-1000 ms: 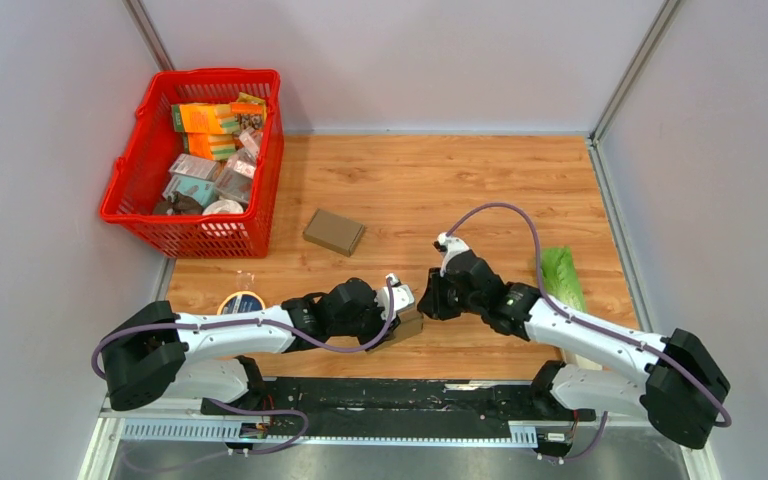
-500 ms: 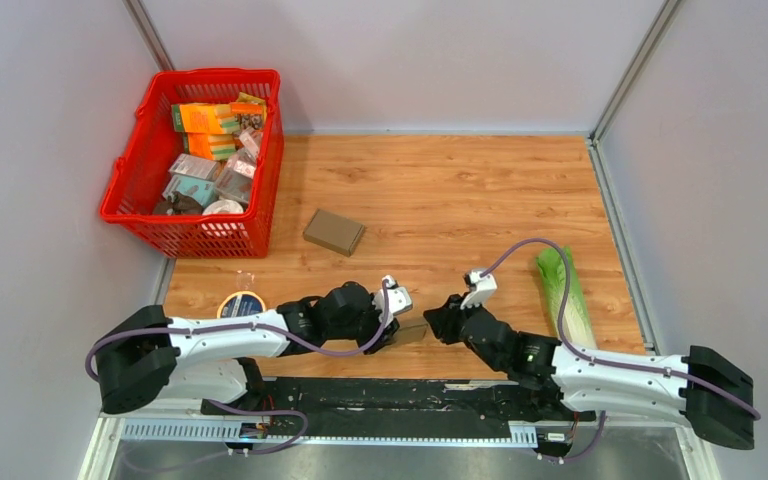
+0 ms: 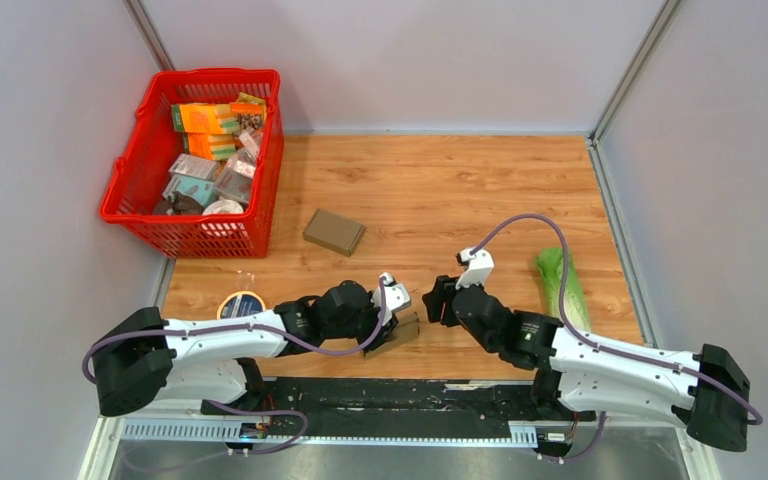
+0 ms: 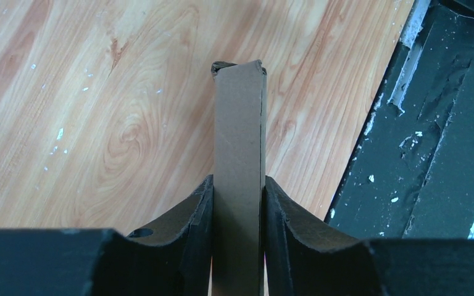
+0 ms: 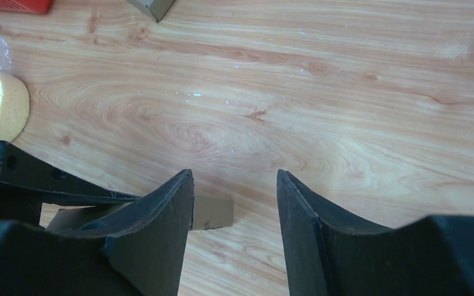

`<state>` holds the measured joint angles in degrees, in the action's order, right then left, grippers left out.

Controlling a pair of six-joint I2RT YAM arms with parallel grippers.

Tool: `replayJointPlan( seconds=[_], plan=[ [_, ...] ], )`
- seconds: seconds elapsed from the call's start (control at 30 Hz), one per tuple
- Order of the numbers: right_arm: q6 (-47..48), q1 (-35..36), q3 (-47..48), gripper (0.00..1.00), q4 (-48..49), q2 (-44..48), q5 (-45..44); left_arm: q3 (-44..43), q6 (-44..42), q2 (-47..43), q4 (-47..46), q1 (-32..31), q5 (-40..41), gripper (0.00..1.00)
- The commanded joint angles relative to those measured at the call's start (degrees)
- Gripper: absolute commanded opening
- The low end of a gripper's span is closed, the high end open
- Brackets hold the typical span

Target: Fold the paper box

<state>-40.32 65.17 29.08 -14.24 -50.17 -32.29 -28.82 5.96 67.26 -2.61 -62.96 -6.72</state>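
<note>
Left wrist view: the left hand [image 4: 237, 203] clamps the box [image 4: 239, 123], long axis running straight out from it. The right hand [image 5: 234, 191] stands open and empty, box just left.

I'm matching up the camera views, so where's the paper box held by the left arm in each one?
Top external: paper box bottom centre, in left gripper.
Left wrist: paper box centre, clamped edge-on.
Right wrist: paper box lower left.
Shared landmark: wooden table.
</note>
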Motion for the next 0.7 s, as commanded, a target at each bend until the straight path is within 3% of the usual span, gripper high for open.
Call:
replayJointPlan(
  seconds=[0.0, 0.17, 0.4, 0.67],
  plan=[
    [6.73, 0.05, 0.10, 0.54, 7.80, -2.56, 0.12, 0.96, 0.55, 1.12, -0.99, 0.12, 0.83, 0.38],
    [8.50, 0.31, -3.41, 0.50, 15.71, -4.05, 0.91, 1.57, 1.07, -1.43, -1.17, 0.12, 1.71, 0.49],
    [10.52, 4.09, -10.97, 0.46, 30.03, -8.27, -2.24, 1.40, 1.60, -1.44, -1.17, 0.12, 0.92, 0.52],
    [6.30, 7.78, -14.23, 0.48, 30.07, -15.57, -11.91, 1.49, 2.48, -2.31, -0.91, 0.12, 1.01, 0.52]
  ],
)
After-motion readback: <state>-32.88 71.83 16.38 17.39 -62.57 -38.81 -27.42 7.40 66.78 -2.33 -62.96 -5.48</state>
